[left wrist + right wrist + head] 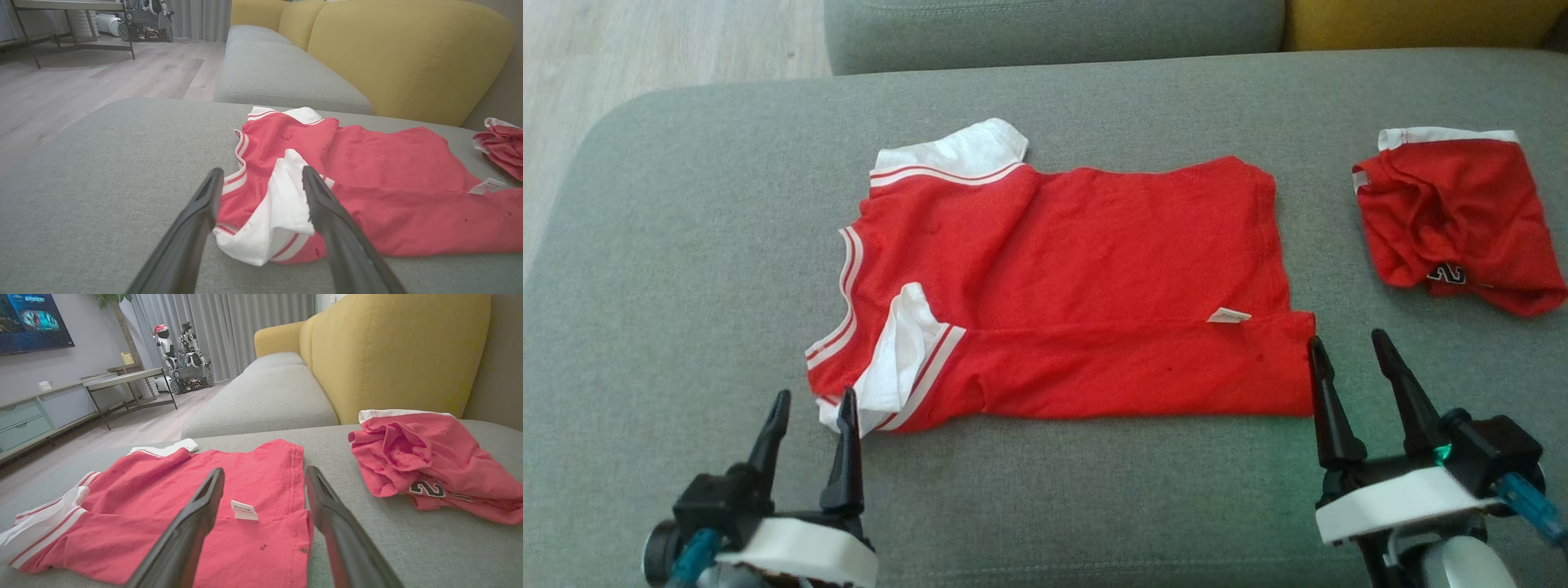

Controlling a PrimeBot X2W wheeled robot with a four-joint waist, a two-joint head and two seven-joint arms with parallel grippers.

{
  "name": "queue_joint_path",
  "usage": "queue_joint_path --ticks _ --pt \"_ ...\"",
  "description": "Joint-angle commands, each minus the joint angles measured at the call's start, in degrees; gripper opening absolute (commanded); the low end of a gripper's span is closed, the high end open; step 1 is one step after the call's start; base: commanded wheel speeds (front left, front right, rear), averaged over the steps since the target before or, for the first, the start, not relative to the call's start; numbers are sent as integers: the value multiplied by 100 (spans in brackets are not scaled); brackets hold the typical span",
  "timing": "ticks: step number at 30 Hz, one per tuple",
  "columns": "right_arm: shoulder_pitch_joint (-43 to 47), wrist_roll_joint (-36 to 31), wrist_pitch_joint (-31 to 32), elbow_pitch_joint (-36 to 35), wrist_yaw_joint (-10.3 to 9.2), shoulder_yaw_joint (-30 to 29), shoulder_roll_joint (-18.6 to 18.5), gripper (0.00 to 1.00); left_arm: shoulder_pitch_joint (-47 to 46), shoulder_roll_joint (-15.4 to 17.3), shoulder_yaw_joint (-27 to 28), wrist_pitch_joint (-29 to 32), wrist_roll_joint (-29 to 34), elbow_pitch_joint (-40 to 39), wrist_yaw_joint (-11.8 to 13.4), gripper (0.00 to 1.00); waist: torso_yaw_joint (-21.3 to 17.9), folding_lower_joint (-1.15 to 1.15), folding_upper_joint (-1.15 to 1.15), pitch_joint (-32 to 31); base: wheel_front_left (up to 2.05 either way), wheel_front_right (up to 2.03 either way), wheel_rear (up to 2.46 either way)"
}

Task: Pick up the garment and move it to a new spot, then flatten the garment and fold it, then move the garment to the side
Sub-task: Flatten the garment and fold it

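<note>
Shirt (1062, 286): laid part-folded. Red bundle (1454, 220): set at 3 o'clock. Left gripper (815, 395) at 7, right gripper (1346, 337) at 4: fingers spread, empty.

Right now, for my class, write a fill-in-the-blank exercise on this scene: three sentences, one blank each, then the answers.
The red T-shirt with white striped sleeves lies on a ____ fabric sofa cushion.
The left claw and the right claw hold nothing; both stand ____.
The crumpled red garment with a white band lies to the robot's ____ of the T-shirt.
Missing words: grey; open; right.
</note>
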Motion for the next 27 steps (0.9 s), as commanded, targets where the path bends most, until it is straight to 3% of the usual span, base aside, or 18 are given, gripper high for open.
queue_joint_path --ticks 1,12,18,27 --pt "-39 -47 7 -228 -4 91 -11 100 -128 -13 221 -70 53 -132 -31 100 -6 0 0 -10 0 0 0" --pt "-73 -18 183 -28 -4 134 9 100 -200 -78 138 20 -45 365 -237 100 -11 0 0 120 0 0 0" --pt "-173 38 242 451 -4 230 18 100 -371 -78 -4 75 -210 970 -546 100 -1 0 0 312 0 0 0" --pt "-612 139 156 1188 -4 212 42 100 -1105 -72 139 -22 -356 1835 -734 100 10 0 0 653 0 0 0"
